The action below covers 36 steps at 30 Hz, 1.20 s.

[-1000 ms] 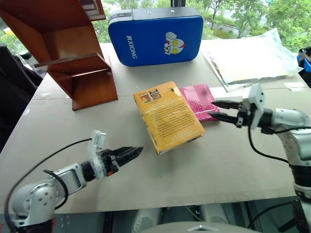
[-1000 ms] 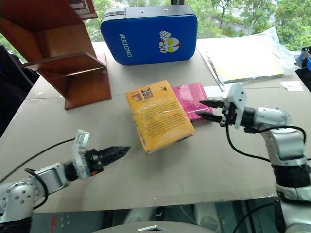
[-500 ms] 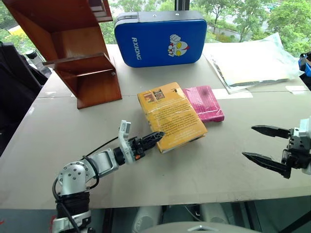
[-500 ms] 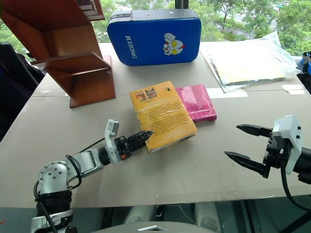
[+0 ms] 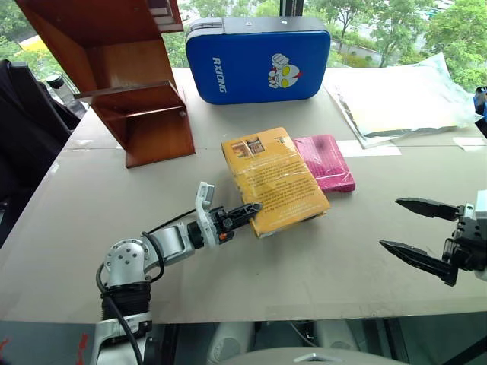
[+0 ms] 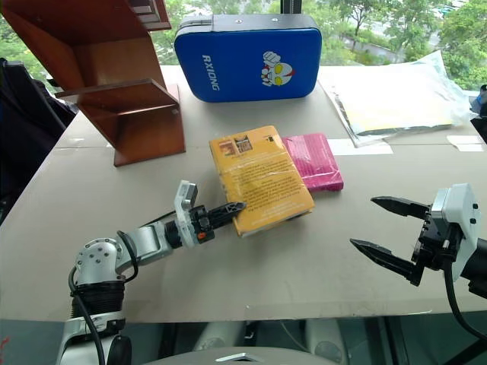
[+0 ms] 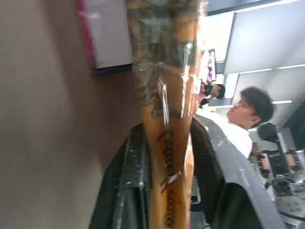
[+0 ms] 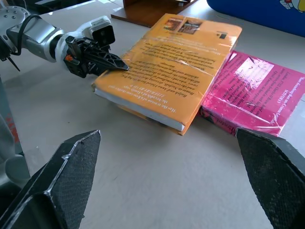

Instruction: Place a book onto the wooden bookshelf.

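Observation:
The book (image 5: 278,179), thick and yellow-orange in glossy wrap, lies flat mid-table. My left gripper (image 5: 250,207) is shut on its near left corner, and the left wrist view shows the book's edge (image 7: 171,119) clamped between both black fingers (image 7: 136,171). Near the table's front right my right gripper (image 5: 389,223) stands wide open with nothing in it, well apart from the book; its fingertips (image 8: 71,171) frame the book (image 8: 176,62) in the right wrist view. The wooden bookshelf (image 5: 129,68), reddish-brown with slanted panels, stands at the far left of the table.
A thinner pink book (image 5: 327,160) lies partly under the yellow book's right side. A blue padded case (image 5: 259,57) stands at the back, and plastic-wrapped sheets (image 5: 403,95) lie at the back right. A person (image 7: 248,112) shows in the background of the left wrist view.
My left gripper reached forward to the book's near corner and closed on it. My right gripper pulled back from the pink book to the front right and opened wide.

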Each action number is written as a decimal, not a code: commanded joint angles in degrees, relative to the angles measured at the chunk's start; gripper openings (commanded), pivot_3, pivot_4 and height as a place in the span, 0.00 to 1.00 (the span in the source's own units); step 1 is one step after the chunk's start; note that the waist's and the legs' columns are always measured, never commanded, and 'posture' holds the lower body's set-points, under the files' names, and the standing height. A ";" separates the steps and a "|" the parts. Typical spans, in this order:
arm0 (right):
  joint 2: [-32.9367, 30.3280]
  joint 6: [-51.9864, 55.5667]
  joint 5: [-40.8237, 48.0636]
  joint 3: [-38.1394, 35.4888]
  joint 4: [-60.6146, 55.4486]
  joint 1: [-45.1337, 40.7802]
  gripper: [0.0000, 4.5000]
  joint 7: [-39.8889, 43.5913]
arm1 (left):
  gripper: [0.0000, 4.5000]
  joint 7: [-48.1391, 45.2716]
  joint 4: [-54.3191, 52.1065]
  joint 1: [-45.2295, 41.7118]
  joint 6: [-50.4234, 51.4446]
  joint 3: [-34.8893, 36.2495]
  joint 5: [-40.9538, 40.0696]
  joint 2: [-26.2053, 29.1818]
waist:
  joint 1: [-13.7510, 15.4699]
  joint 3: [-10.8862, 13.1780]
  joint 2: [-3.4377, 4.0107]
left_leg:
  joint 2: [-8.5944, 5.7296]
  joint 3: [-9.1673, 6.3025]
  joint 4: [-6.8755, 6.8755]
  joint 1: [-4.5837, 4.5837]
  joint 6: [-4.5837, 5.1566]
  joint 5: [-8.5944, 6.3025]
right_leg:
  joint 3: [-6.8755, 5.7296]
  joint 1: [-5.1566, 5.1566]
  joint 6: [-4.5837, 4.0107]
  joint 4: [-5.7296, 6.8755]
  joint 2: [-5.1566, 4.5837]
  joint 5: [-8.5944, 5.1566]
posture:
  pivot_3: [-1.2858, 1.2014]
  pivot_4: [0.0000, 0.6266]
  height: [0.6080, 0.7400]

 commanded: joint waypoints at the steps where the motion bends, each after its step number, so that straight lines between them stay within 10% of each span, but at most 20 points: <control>1: -0.96 -0.99 1.60 -0.22 0.73 -2.07 1.00 -0.72 | 0.02 -2.64 -12.77 -1.54 -3.14 1.44 -1.45 2.94 | -0.27 0.06 -0.10 | 0.00 0.00 0.00 -0.03 0.00 0.00 | 0.01 -0.01 0.00 -0.01 -0.01 0.00 | 0.52 0.24 1.00; 9: 0.79 -2.43 2.81 6.57 7.48 -12.52 1.00 -2.20 | 0.02 -15.74 -29.02 -20.26 -17.55 -5.83 26.49 24.07 | -0.48 0.16 -0.24 | -0.01 0.08 -0.04 -0.07 -0.01 0.00 | -0.01 -0.03 -0.01 -0.10 0.17 0.00 | 0.52 0.24 1.00; 18: 8.49 -3.01 3.43 18.13 18.72 -32.89 1.00 -5.27 | 0.02 -27.78 -19.99 -35.91 -42.14 -17.78 69.12 53.04 | -1.76 0.40 -0.36 | 0.03 0.32 -0.79 -0.08 0.01 0.02 | 0.21 -0.25 0.07 -0.61 0.42 0.07 | 0.52 0.24 1.00; 23: 12.46 -2.22 5.15 20.54 22.76 -40.34 1.00 -6.18 | 0.02 -31.19 -10.56 -30.82 -58.84 -18.67 86.71 63.87 | -2.08 0.47 -0.31 | 0.07 0.29 -1.12 -0.19 -0.22 0.13 | 0.12 -0.36 0.26 -0.88 0.43 0.15 | 0.52 0.24 1.00; 36: 16.25 -0.68 7.90 21.78 24.91 -49.60 1.00 -8.78 | 0.02 -32.23 0.97 -24.45 -64.78 -16.59 100.66 63.87 | -2.09 0.55 -0.37 | 0.02 0.31 -0.73 -0.97 0.01 0.01 | -0.07 -1.12 0.30 -0.36 0.42 0.15 | 0.52 0.24 1.00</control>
